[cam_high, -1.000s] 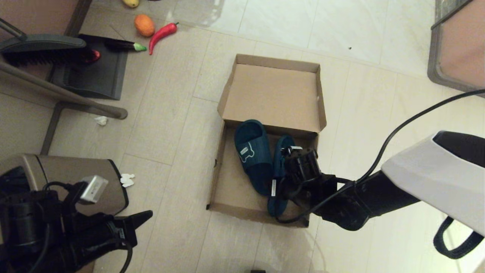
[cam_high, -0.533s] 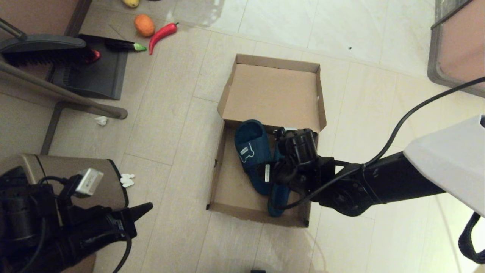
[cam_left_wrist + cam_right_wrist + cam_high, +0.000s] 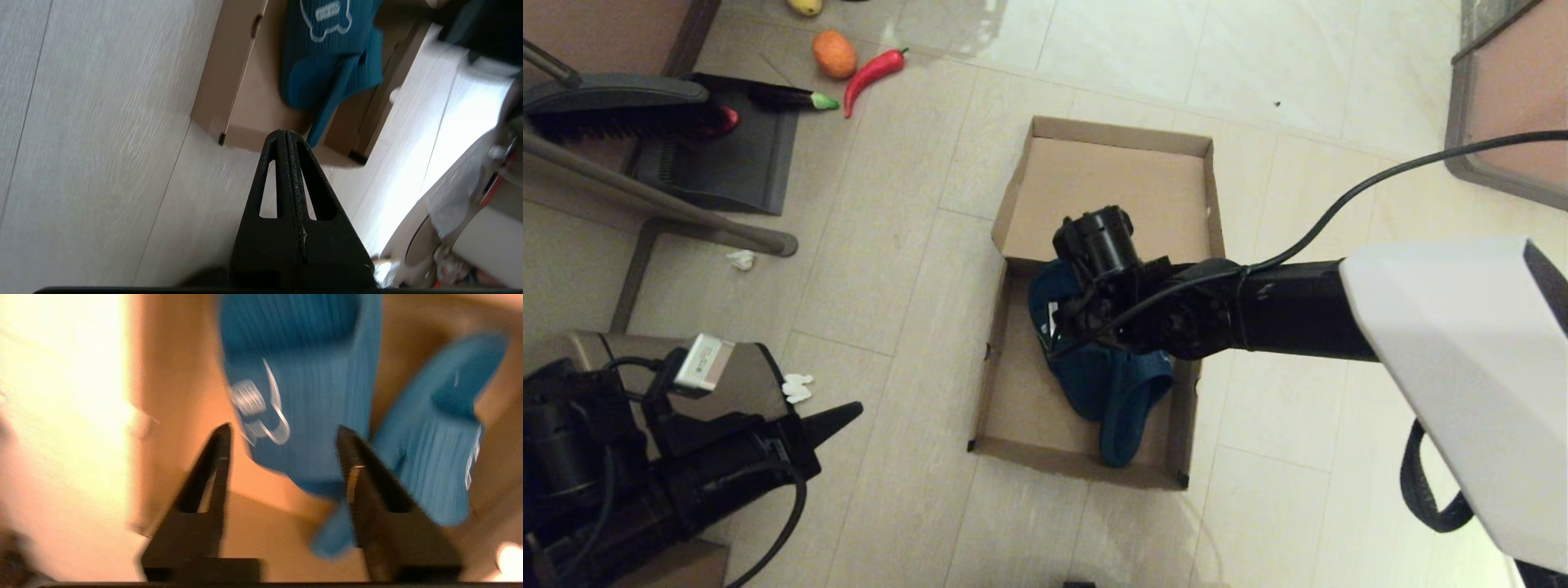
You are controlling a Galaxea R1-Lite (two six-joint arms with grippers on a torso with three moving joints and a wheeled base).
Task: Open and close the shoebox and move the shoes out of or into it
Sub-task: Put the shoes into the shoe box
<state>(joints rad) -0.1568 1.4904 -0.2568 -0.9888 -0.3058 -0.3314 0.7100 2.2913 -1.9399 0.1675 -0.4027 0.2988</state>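
A pale tiled floor fills the head view. On it the shoebox (image 3: 1094,327) lies open, its lid laid flat on the far side. Inside the tray the two teal slippers (image 3: 1111,384) are seen, one overlapping the other near the box's right wall. The right gripper (image 3: 282,457) is held above the slippers, over the far end of the tray; in the head view its tips are hidden by the wrist. In the right wrist view its fingers (image 3: 212,469) are seen spread well apart with nothing between them, and a pale outline mark is seen on the slipper beneath. The left gripper (image 3: 837,420) is parked low on the robot's left, away from the box; in the left wrist view its fingers (image 3: 286,163) are pressed together, empty. At the far left, a red chili (image 3: 872,75) and an orange fruit (image 3: 834,54) lie beside a dustpan (image 3: 727,155).
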